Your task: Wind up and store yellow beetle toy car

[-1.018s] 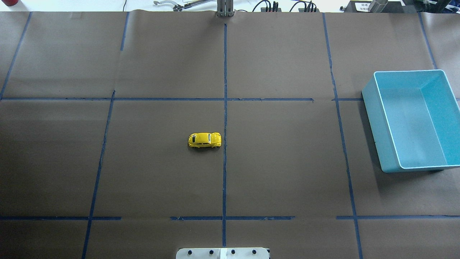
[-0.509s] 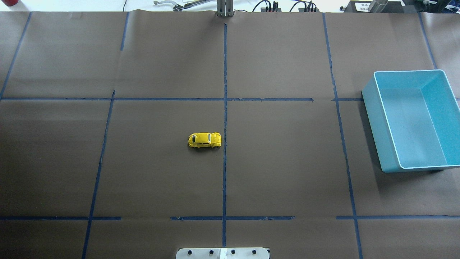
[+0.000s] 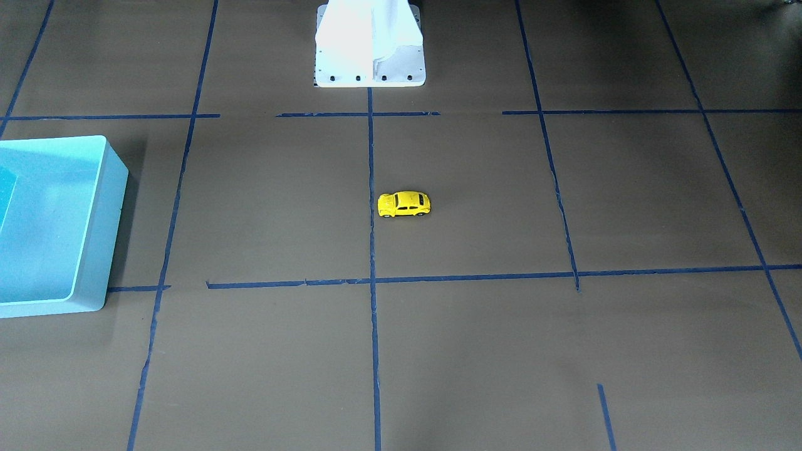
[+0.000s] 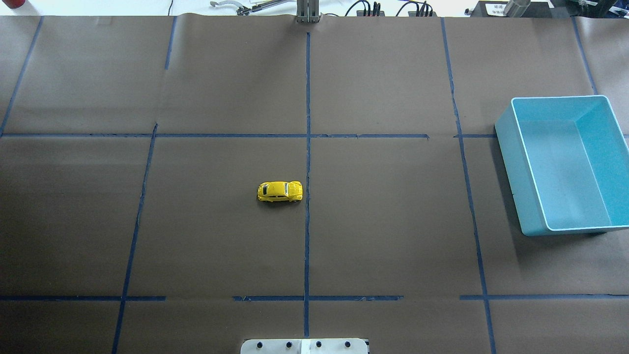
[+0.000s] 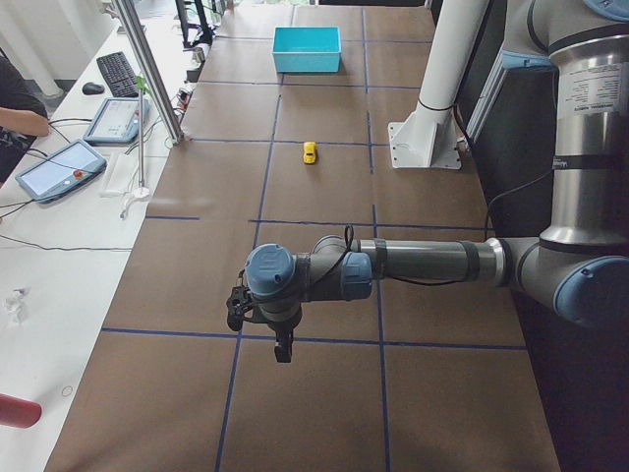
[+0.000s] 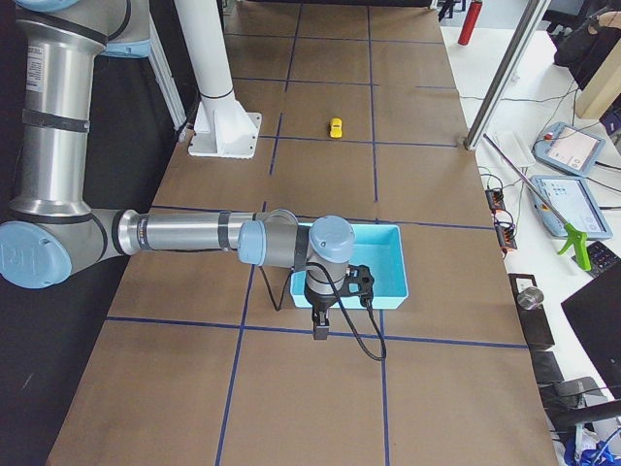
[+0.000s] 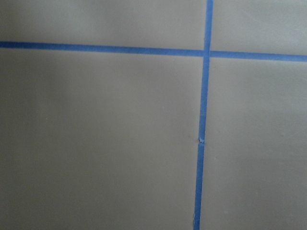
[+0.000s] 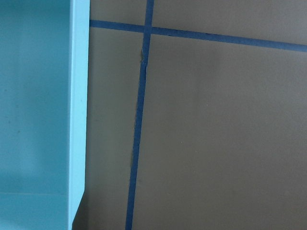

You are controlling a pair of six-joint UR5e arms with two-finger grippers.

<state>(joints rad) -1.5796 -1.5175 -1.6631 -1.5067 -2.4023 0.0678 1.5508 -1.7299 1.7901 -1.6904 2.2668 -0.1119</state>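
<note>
Table: brown paper (image 4: pixel 393 221) gridded with blue tape (image 4: pixel 307 98); white base (image 4: pixel 304 346) at the overhead frame's bottom centre.
Car (image 4: pixel 279 191): centre of the overhead frame, just left of the middle tape line, on its wheels, untouched.
Bin (image 4: pixel 513 162): turquoise, at the right edge of the overhead frame, well apart from the car.
Left gripper (image 5: pixel 282 356): low centre of the left side view, pointing down over the paper, far from the car; fingers apart or together, cannot tell.
Right gripper (image 6: pixel 320 336): middle of the right side view, pointing down beside the bin; cannot tell either.
</note>
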